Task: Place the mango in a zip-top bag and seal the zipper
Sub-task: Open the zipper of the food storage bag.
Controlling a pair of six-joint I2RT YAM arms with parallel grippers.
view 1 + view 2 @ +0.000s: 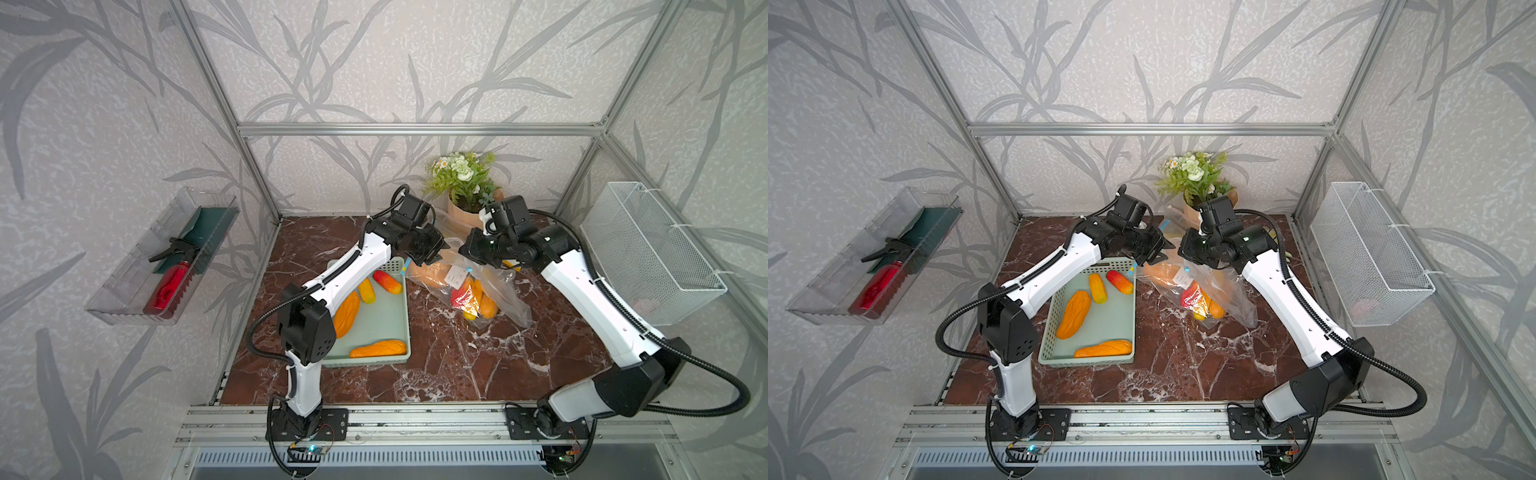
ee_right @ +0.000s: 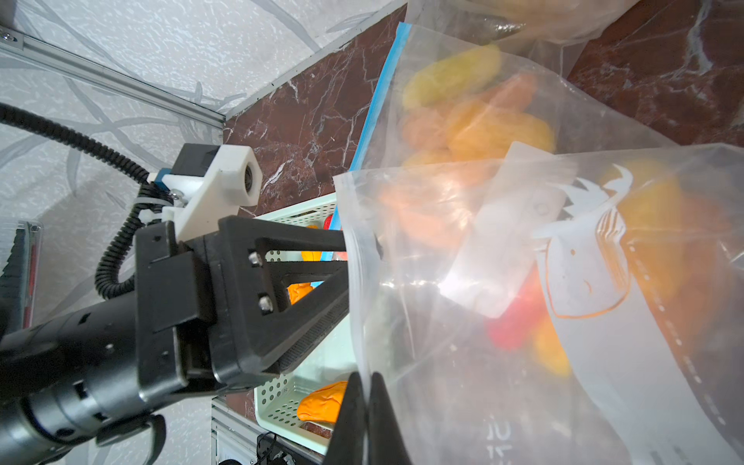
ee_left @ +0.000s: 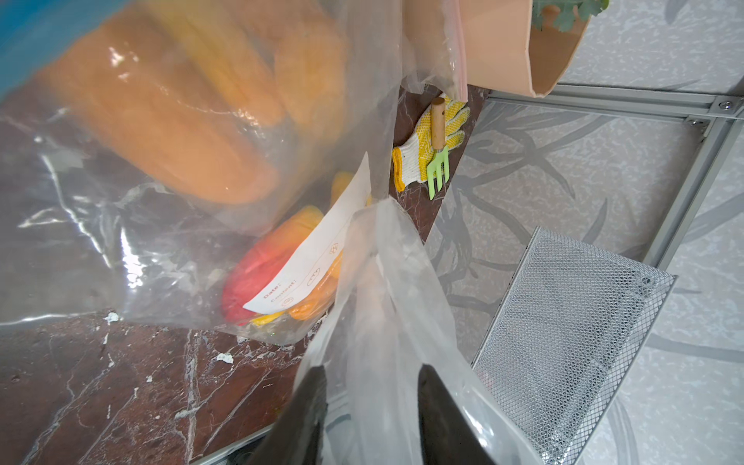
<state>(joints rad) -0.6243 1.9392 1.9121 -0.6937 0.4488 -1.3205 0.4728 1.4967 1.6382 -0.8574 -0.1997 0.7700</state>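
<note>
Mangoes [image 1: 467, 297] lie inside the zip-top bag [image 1: 505, 301]; sealing seems next. Right hand [image 2: 364, 386] pinches its film; left hand [image 3: 370, 378] stands half-open around film. The zipper [image 2: 380, 92] needs closing.

Two high eyes, two wrist close-ups.
Both top views look steeply down over the whole bench [image 1: 457, 365]; each wrist camera sits tight against the zip-top bag [image 3: 80, 201].

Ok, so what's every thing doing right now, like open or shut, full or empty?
Clear crinkly zip-top bag: top end held up, orange and red mangoes inside.
Light-blue zipper strip: open or sealed, cannot tell.
Right pincer: shut on the bag's edge.
Left pincer: jaws apart, bag plastic between them.
Mint-green perforated basket: four more mangoes inside.
Red spray bottle: lying down in the clear wall tray.
</note>
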